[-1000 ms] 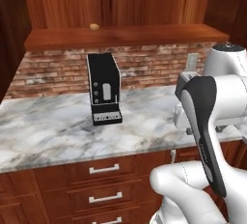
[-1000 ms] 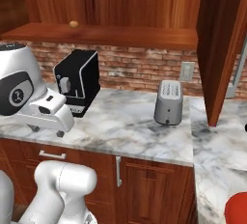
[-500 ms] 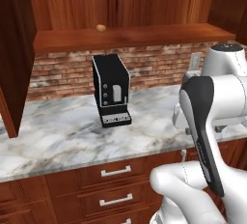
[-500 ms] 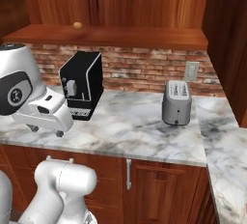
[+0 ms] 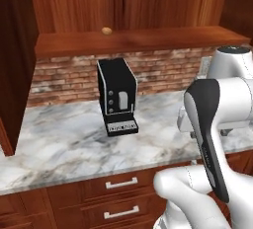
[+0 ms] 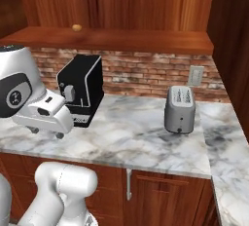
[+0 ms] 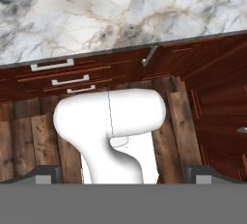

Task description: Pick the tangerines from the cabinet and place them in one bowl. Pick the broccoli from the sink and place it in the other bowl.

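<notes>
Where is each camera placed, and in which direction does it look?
Left base view: behind the arm's left, facing the coffee machine, shelf tangerine; arm lower right.
Right base view: behind its right; same machine, tangerine, plus toaster; arm lower left.
Hand view: on the hand, looking down at counter edge, drawers, floor; open gripper.

Even, soft rendered light throughout; faint shadows under the shelf [image 5: 138,40]; mild pixel softness; no glare.

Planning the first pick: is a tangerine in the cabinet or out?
In: one tangerine sits on the cabinet's open shelf, above the coffee machine.
</notes>
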### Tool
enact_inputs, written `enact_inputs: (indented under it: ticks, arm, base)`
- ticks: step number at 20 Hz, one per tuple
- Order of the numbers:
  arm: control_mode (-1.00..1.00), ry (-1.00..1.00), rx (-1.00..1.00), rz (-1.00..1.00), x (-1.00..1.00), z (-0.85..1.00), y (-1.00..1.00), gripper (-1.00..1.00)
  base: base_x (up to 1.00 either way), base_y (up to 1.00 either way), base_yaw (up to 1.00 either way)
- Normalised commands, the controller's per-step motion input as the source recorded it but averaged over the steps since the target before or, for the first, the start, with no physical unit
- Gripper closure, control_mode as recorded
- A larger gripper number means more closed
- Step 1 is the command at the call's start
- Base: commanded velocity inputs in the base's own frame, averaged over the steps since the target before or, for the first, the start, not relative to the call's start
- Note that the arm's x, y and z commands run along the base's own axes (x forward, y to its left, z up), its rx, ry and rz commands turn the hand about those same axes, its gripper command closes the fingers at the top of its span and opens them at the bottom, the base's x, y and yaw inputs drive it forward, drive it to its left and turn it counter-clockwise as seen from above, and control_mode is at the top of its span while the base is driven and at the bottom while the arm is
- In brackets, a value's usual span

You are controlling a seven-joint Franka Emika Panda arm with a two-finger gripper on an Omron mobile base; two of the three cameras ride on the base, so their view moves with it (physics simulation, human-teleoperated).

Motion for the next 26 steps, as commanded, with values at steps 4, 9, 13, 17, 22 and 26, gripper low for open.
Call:
enact_inputs:
  ticks: [4, 9, 13, 17, 22, 26]
  arm:
    - [1.00, 0.00, 0.00, 0.00, 0.00, 0.00, 0.00, -1.00]
    - [1.00, 0.00, 0.00, 0.00, 0.00, 0.00, 0.00, -1.00]
    - [1.00, 0.00, 0.00, 0.00, 0.00, 0.00, 0.00, -1.00]
    - [1.00, 0.00, 0.00, 0.00, 0.00, 0.00, 0.00, -1.00]
    - [1.00, 0.00, 0.00, 0.00, 0.00, 0.00, 0.00, -1.00]
    - [1.00, 0.00, 0.00, 0.00, 0.00, 0.00, 0.00, -1.00]
  base:
    - [0.54, -0.22, 0.11]
    - [0.47, -0.25, 0.09]
    - [0.66, -0.01, 0.07]
    - [0.53, 0.00, 0.04]
    - [0.03, 0.00, 0.00]
    - [0.00, 0.00, 0.00]
